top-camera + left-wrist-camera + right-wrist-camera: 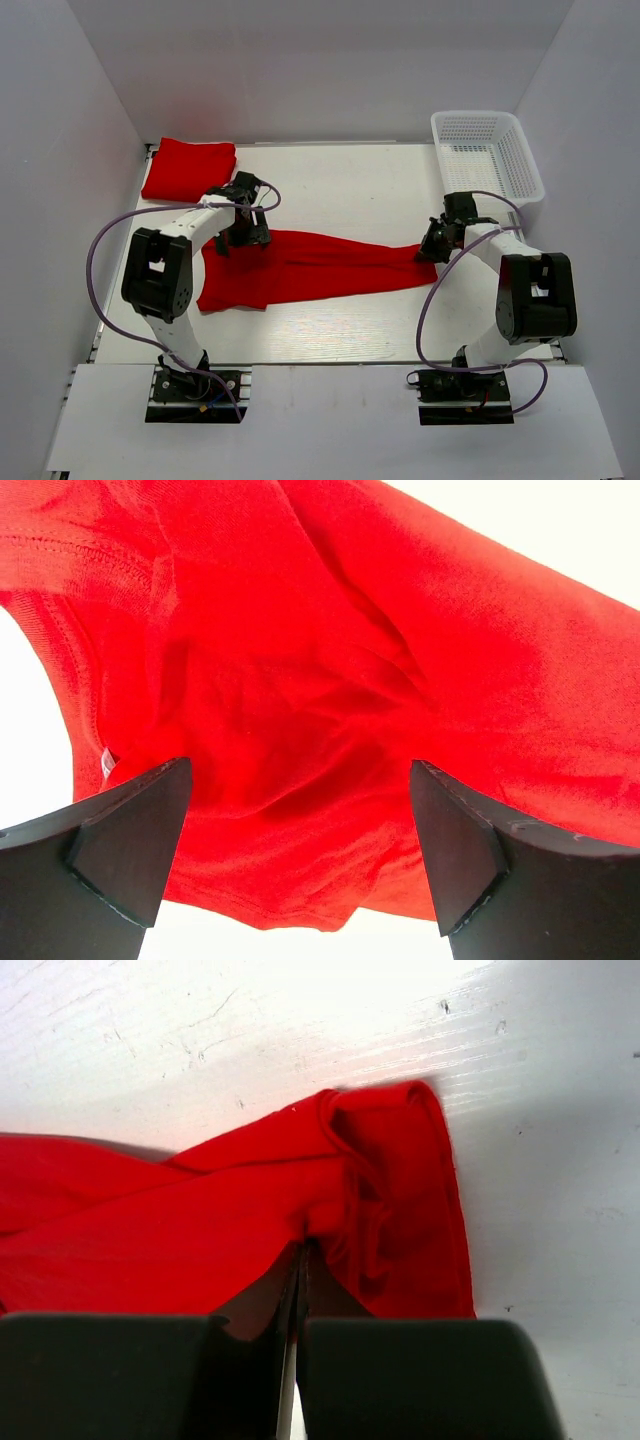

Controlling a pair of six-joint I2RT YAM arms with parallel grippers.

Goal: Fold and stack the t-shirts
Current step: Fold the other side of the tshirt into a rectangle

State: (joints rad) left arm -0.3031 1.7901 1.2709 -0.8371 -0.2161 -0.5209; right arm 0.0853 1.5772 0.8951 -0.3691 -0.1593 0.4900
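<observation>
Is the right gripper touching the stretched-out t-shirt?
Touching: the right wrist view shows the right gripper shut, t-shirt fabric pinched between its fingers.

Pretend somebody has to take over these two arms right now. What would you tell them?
Left gripper: open, over the left end of the second t-shirt, not gripping.
Right gripper: shut, pinching that shirt's right end.
The shirt lies stretched across mid-table, bunched lengthwise.
Done: one folded t-shirt sits in the far left corner.
Left: fold the second shirt and stack it on the folded one.
</observation>
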